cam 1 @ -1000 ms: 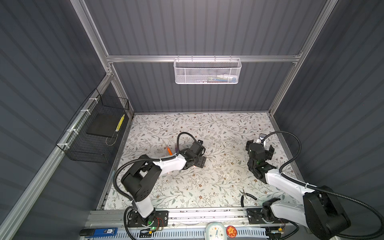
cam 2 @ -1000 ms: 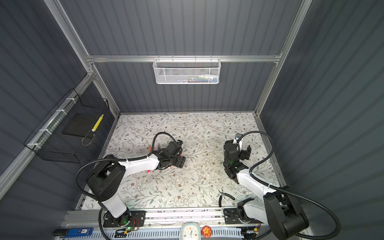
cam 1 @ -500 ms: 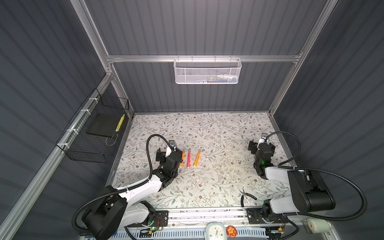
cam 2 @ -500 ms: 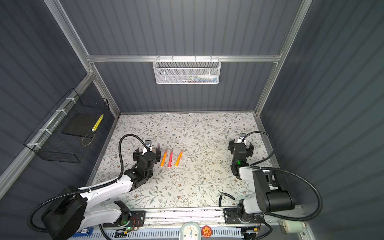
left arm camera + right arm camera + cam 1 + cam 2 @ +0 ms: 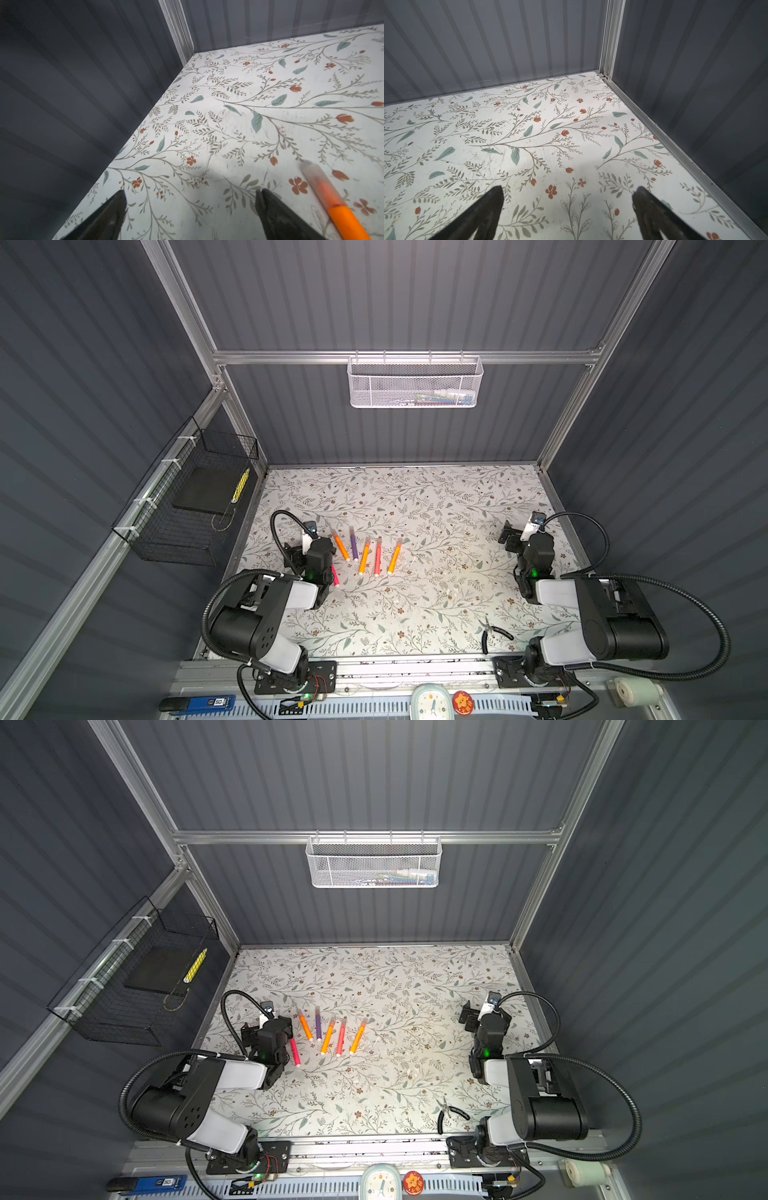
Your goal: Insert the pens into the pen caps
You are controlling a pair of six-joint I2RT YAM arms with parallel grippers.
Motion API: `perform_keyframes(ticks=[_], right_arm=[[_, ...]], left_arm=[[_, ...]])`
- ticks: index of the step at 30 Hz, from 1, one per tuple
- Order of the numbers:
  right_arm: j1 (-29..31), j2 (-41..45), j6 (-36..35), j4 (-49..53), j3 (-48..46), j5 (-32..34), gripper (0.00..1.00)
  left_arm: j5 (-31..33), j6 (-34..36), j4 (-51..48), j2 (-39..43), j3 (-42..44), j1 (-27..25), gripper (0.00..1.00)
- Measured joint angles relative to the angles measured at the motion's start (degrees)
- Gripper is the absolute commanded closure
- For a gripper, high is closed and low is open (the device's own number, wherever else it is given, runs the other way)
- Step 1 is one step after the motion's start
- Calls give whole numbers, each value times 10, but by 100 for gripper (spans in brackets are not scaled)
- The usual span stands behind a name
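While black two-fingered left gripper [image 5: 190, 194] and right gripper [image 5: 568, 190] hang wide open, holding nothing, six slim orange, pink-red and purple marker pens [image 5: 364, 557] lie in row on floral-patterned tabletop [image 5: 415, 605], beside left gripper; orange pen [image 5: 345, 216] wears translucent pale-pink cap [image 5: 312, 173].

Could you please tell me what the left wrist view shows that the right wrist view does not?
Only the left wrist view: the left gripper and, lying beside it, a slim orange marker pen with one end inside a translucent pale-pink cap.
Only the right wrist view: the right gripper and an aluminium rail edging the floral-patterned tabletop.
Both share: that tabletop, grey ribbed walls, an aluminium corner post, and black jaws standing wide open with nothing between them.
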State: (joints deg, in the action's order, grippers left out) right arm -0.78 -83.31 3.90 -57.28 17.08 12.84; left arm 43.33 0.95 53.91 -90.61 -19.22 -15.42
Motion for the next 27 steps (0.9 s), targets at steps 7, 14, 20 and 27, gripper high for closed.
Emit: perform_keyframes(ticks=[7,14,20,27], right_arm=[[0,0,1,-2,0,0,1],[0,0,1,-2,0,0,1],[0,0,1,-2,0,0,1],[0,0,1,-2,0,0,1]], left_arm=[[-164,0,8,-84,-50,80,0],[-217,-14,0,-83,-69,105,0],[-229,-16,-1,-83,-69,105,0],[-231,-16,-2,-83,-69,105,0]])
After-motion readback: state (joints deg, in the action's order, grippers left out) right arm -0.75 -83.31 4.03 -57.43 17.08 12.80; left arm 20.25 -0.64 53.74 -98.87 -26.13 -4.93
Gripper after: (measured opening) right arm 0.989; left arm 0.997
